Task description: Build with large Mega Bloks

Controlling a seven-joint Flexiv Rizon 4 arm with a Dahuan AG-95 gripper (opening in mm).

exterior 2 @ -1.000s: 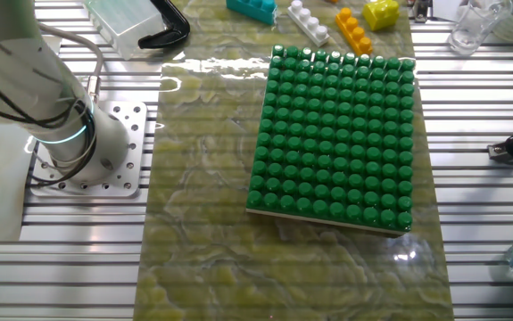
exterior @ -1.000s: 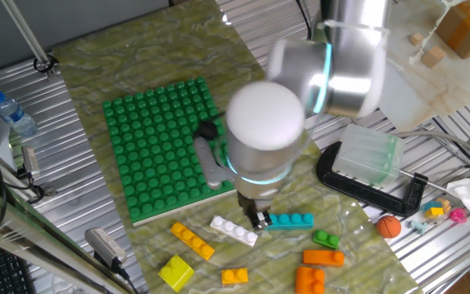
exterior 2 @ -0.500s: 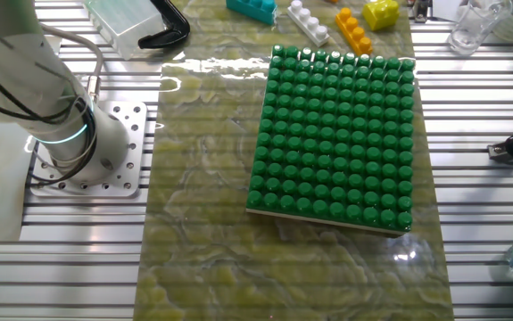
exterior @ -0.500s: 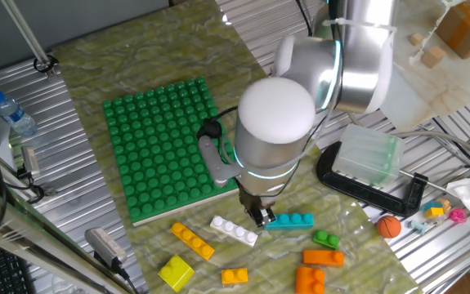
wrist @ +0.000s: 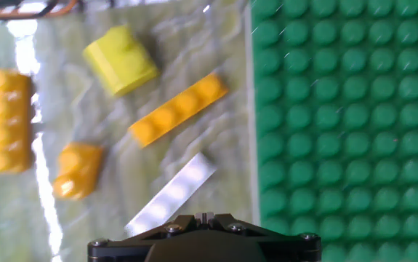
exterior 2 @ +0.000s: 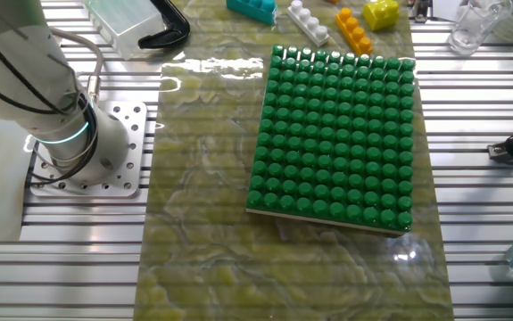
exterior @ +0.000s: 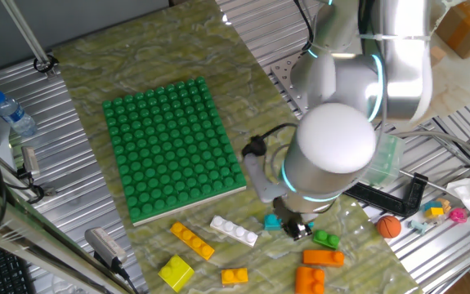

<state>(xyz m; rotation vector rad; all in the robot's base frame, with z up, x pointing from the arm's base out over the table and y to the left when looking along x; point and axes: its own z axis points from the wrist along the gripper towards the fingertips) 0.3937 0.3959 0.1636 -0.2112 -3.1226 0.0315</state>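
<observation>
Gripper (exterior: 298, 229) is hovering over the teal brick (exterior: 272, 221); it's nearly closed. Light, stiff, slick plastic, so I'd be pinching its long flat sides.

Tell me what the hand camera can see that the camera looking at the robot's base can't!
Only the hand view shows the long orange brick at the left edge and more than a sliver of the short one. Only the other fixed view shows the robot's base, the teal brick and the black clamp. Both show the green baseplate, the white brick, the long yellow brick and the chunky yellow brick.
</observation>
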